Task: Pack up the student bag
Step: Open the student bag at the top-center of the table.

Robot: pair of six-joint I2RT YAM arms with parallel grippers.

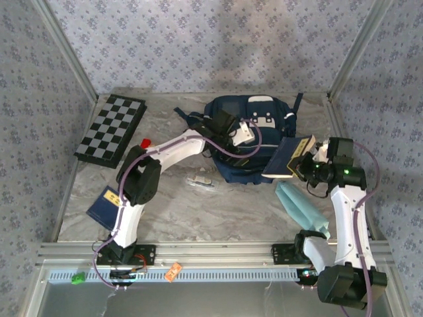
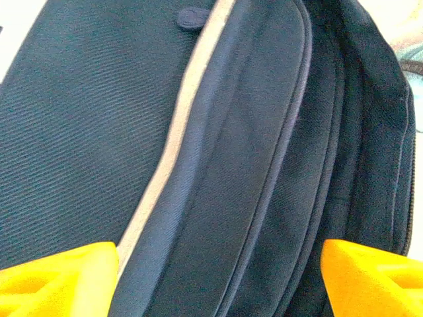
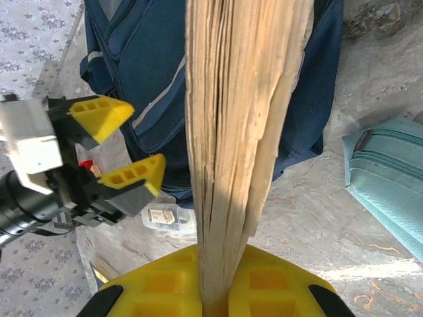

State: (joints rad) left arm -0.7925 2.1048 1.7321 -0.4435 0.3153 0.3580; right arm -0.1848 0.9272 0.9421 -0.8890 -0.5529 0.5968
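Observation:
The student bag (image 1: 254, 122) is a navy backpack lying at the back middle of the table, its white-patched front pocket facing up. My left gripper (image 1: 244, 139) hovers over the bag's near side. Up close, its yellow fingertips (image 2: 53, 277) stand wide apart over the bag's dark folds and pale stripe (image 2: 165, 158), holding nothing. My right gripper (image 3: 221, 290) is shut on a thick book (image 3: 244, 132), seen edge-on with its tan pages upright. From above, the navy-covered book (image 1: 289, 158) hangs just right of the bag. The open left gripper (image 3: 122, 142) also appears beside the bag (image 3: 152, 66).
A checkered chessboard (image 1: 111, 130) lies at the back left. A blue notebook (image 1: 106, 206) sits at the near left. There is a small clear case (image 1: 200, 182) in front of the bag, and a teal pouch (image 1: 303, 206) beside the right arm. Metal frame rails border the table.

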